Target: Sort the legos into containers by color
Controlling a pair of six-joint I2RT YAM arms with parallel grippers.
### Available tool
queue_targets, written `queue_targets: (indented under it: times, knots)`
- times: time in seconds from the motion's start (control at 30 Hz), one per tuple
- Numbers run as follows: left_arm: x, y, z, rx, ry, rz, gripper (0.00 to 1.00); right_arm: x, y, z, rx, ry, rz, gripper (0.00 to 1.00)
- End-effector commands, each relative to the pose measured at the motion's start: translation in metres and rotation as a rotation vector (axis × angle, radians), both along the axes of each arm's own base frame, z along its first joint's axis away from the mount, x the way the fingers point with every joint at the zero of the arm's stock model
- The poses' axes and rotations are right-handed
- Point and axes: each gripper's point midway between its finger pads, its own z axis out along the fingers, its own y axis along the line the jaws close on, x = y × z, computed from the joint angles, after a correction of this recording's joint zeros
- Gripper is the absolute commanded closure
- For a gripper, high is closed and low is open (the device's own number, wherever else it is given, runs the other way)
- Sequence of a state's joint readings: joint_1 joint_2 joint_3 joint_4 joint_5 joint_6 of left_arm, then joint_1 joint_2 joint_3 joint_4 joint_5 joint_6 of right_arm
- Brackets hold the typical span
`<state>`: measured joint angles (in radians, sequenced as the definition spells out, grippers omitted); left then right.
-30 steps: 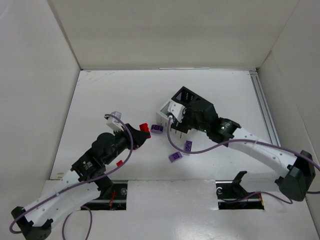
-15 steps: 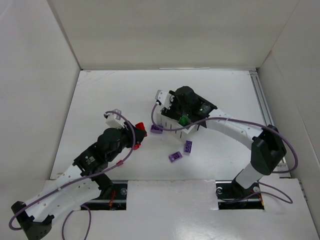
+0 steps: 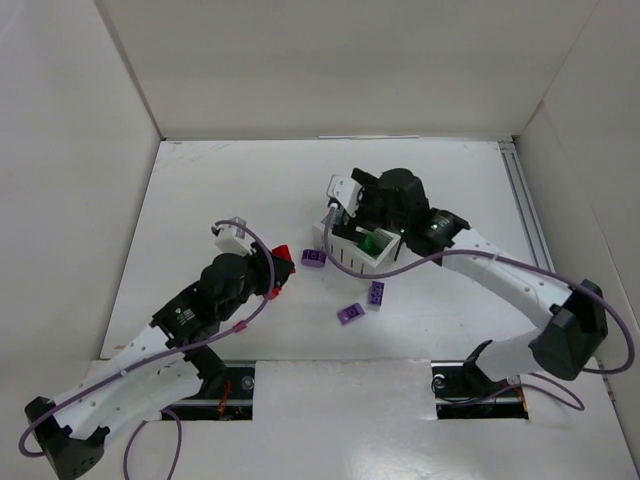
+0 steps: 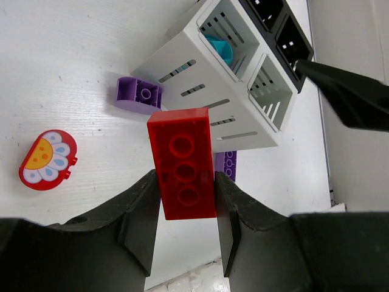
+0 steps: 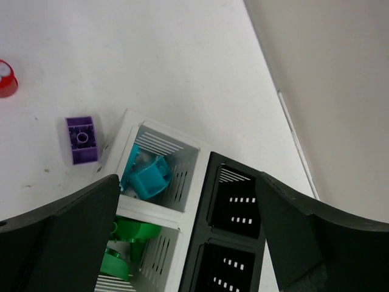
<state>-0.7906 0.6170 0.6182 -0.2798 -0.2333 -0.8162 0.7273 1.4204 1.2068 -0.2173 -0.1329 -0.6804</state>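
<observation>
My left gripper [image 4: 185, 182] is shut on a red lego [image 4: 182, 163], held well above the table left of the containers [image 3: 345, 255]; from above the red lego [image 3: 283, 262] shows at the tip of the left gripper [image 3: 279, 270]. My right gripper [image 5: 187, 182] hangs open over the block of containers [image 5: 200, 210], nothing between its fingers. One white bin holds a teal lego [image 5: 149, 176], the other green legos [image 5: 124, 243]. Both black bins [image 5: 234, 201] look empty. Purple legos lie loose on the table [image 3: 313, 258], [image 3: 376, 293], [image 3: 349, 313].
A round red piece with a flower print [image 4: 47, 159] lies on the table near the left gripper. White walls [image 3: 80, 180] close in the table on the left, back and right. A rail [image 3: 530, 220] runs along the right edge.
The right gripper has opened wide above the bins, and a green lego now lies uncovered in the white bin. The right arm shifted; the left arm with the red lego barely moved.
</observation>
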Motion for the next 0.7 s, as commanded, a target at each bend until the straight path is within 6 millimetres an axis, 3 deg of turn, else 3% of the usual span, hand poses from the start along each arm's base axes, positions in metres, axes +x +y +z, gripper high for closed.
queue_targets:
  times: [0.0, 0.2, 0.27, 0.37, 0.4, 0.43, 0.47, 0.5, 0.53, 0.6, 0.63, 0.67]
  knots:
    - [0.005, -0.013, 0.03, -0.047, -0.066, -0.037, 0.92, -0.009, -0.008, 0.04, 0.119, -0.057, 0.007, 0.03]
    - [0.019, -0.036, 0.035, -0.01, -0.092, -0.105, 0.89, -0.022, -0.064, 0.049, 0.19, -0.051, -0.099, 0.0]
    - [0.029, -0.044, 0.047, 0.012, -0.128, -0.12, 0.88, -0.027, -0.093, 0.043, 0.192, -0.017, -0.197, 0.0]
    - [0.047, -0.066, 0.046, 0.069, -0.127, -0.162, 0.88, -0.029, -0.141, 0.031, 0.172, 0.011, -0.382, 0.0]
    - [0.054, -0.072, 0.061, 0.082, -0.158, -0.171, 0.88, -0.029, -0.155, 0.027, 0.169, 0.019, -0.444, 0.0]
    - [0.066, -0.083, 0.05, 0.119, -0.139, -0.18, 0.88, -0.028, -0.179, 0.023, 0.153, 0.015, -0.563, 0.0]
    - [0.074, -0.089, 0.054, 0.13, -0.152, -0.177, 0.88, -0.029, -0.202, 0.018, 0.142, 0.034, -0.658, 0.0]
    - [0.083, -0.097, 0.072, 0.12, -0.186, -0.178, 0.88, -0.033, -0.216, 0.011, 0.149, 0.052, -0.727, 0.0]
    - [0.096, -0.108, 0.061, 0.165, -0.176, -0.193, 0.88, -0.032, -0.228, 0.008, 0.143, 0.056, -0.777, 0.0]
    - [0.114, -0.12, 0.065, 0.191, -0.185, -0.194, 0.88, -0.033, -0.252, 0.0, 0.127, 0.072, -0.853, 0.0]
    - [0.125, -0.131, 0.089, 0.163, -0.22, -0.188, 0.88, -0.032, -0.256, -0.009, 0.116, 0.093, -0.864, 0.0]
    - [0.138, -0.141, 0.071, 0.208, -0.188, -0.191, 0.88, -0.034, -0.257, -0.016, 0.122, 0.125, -0.861, 0.0]
